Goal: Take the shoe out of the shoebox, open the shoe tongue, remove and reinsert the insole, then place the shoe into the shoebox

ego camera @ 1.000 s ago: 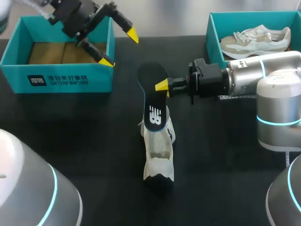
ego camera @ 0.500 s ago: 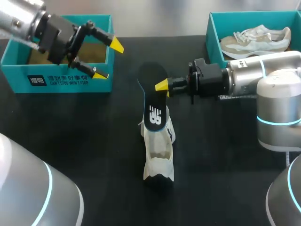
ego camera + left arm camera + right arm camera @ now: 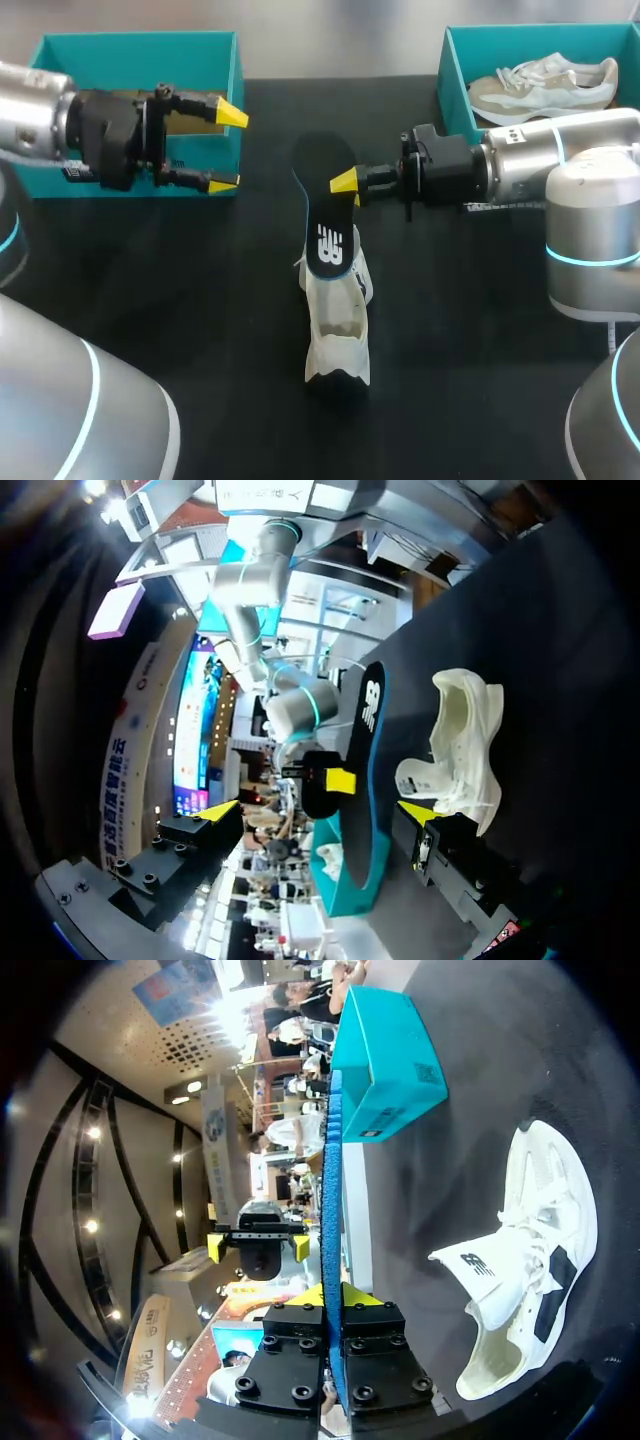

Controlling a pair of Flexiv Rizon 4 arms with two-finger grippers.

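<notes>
From above, your right gripper [image 3: 347, 185] pinches the insole [image 3: 325, 225] in the air, clear of the shoe [image 3: 340, 320] on the table [image 3: 480, 340]; your left gripper [image 3: 228, 148] gapes by the left shoebox [image 3: 140, 40]. Left wrist: fingers [image 3: 215, 810] spread, insole [image 3: 365, 770] ahead. Right wrist: fingers [image 3: 293, 1340] clamp the insole's edge.

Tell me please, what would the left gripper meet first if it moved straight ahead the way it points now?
Most likely the black insole, which the right gripper holds on edge. In the left wrist view it stands ahead of the left gripper, between its open fingers. Whether the heights match exactly is unclear.
</notes>
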